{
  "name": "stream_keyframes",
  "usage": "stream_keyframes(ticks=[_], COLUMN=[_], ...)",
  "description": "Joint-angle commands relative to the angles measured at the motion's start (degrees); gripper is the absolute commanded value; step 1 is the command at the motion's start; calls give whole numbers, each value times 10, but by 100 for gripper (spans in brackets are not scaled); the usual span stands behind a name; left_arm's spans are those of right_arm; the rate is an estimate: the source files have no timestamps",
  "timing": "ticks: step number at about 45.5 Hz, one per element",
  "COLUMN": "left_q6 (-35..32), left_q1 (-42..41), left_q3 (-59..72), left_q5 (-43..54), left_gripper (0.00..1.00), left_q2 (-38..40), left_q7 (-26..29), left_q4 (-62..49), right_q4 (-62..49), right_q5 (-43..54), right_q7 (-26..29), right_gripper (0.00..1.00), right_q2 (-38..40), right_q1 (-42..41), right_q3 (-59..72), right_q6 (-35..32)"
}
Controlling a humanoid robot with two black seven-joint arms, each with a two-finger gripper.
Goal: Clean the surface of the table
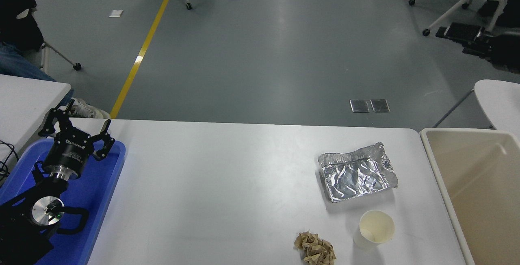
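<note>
The white table surface (227, 183) fills the lower half of the head view. On its right part lie a crumpled foil tray (356, 172), a white paper cup (374, 228) standing upright, and a ball of crumpled brown paper (315, 248) at the front edge. My left gripper (77, 123) is parked open over the blue tray at the lower left, holding nothing. My right gripper (459, 32) shows only as a dark blurred shape high at the right edge, far from the table; its fingers cannot be made out.
A blue tray (106, 192) sits on the table's left end. A beige bin (436, 163) stands against the right end. Smaller white tabletops show at the left (28, 98) and right (499, 98). A seated person (16, 21) is at the upper left.
</note>
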State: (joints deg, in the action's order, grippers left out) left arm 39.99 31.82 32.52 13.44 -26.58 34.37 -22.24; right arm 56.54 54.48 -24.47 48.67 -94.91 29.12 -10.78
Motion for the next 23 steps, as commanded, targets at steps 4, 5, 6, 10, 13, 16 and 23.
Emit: stream_keyframes(ticks=[4,5,6,10,13,16,23], left_q6=[0,0,0,0,0,0,0], left_q1=[0,0,0,0,0,0,0], left_q3=[0,0,0,0,0,0,0], left_q5=[0,0,0,0,0,0,0], left_gripper=[100,100,100,100,100,100,100], left_q2=[0,0,0,0,-1,-1,0], left_q7=[0,0,0,0,0,0,0], left_q4=[0,0,0,0,0,0,0], right_q4=[140,141,142,142,147,159,182], right_q5=[209,224,233,249,259,277,343], right_q7=[-13,-15,-17,-22,-22,-25,-33], right_gripper=[99,99,99,99,99,99,99], right_q2=[-9,-16,-21,-39,-46,-48,-42], right_q1=[-51,-49,-48,-35,-24,-17,27], right_q3=[27,26,28,32,54,80,105], right_q6=[-13,-15,-16,-17,-18,-18,-17])
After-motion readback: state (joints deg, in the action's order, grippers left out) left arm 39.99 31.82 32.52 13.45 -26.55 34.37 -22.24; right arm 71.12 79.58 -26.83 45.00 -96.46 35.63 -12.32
